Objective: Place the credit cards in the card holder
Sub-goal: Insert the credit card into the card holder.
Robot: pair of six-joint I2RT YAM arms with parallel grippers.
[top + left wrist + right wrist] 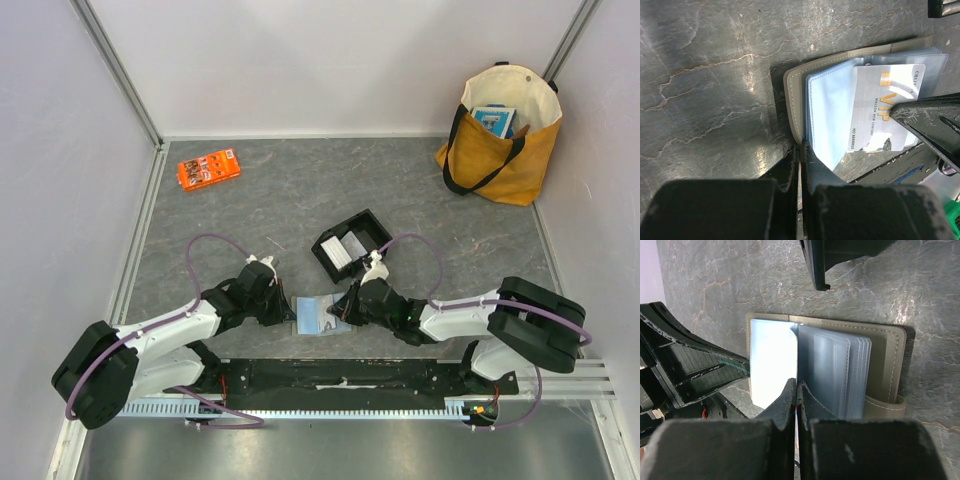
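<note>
The taupe-grey card holder (318,318) lies open on the table between my two grippers. It shows its pale blue sleeves in the left wrist view (795,100) and the right wrist view (885,355). My left gripper (801,146) is shut on the holder's left edge. A white credit card (885,107) printed "VIP" sits partly in a sleeve and sticks out over the table. My right gripper (797,384) is shut on a thin edge at that card (772,360), and one of its fingers (935,120) covers the card's right side.
A black open tray (372,228) holding more pale cards (345,250) stands just behind the holder. An orange packet (208,168) lies at the far left. A yellow tote bag (500,135) stands at the far right corner. Walls close in the left, back and right sides.
</note>
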